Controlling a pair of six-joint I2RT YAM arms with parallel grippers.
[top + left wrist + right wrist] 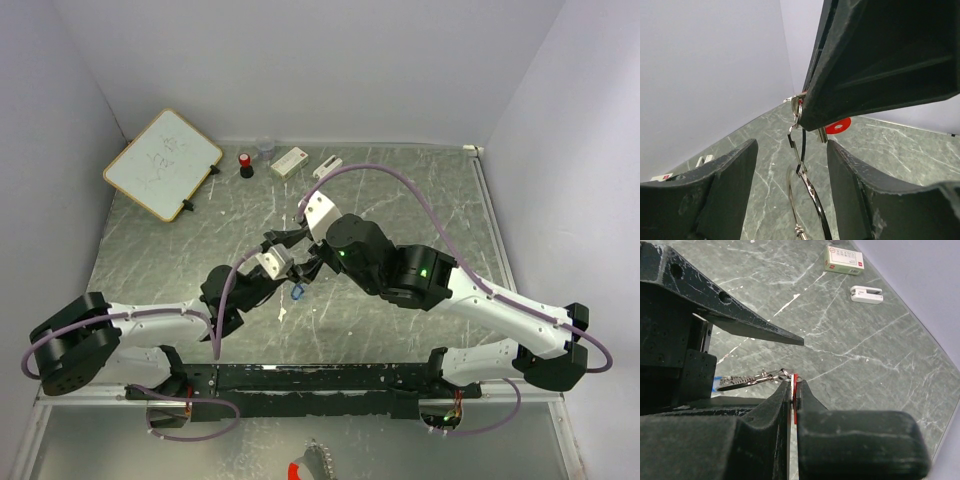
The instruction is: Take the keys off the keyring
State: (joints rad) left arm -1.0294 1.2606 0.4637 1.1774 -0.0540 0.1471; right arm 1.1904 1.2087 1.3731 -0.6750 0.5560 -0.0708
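My right gripper [792, 381] is shut on the red key [796, 390], pinched flat between its fingertips above the table. The thin silvery keyring [812, 200] hangs from that key by a small clasp [797, 145]. The red key's head [838, 125] shows under the right finger. My left gripper [792, 150] is open, a finger on each side of the ring and not pressing it. In the right wrist view the ring [747, 379] is edge-on beside a bit of the blue key [717, 376]. From above, both grippers [285, 252] [305, 268] meet at mid-table, and the blue key [298, 292] dangles below.
At the back stand a small whiteboard [163, 163], a red-capped black cylinder [245, 165], a clear cup [265, 147], a white box [289, 161] [843, 260] and a small white clip [327, 166] [866, 293]. Purple cables arc over both arms.
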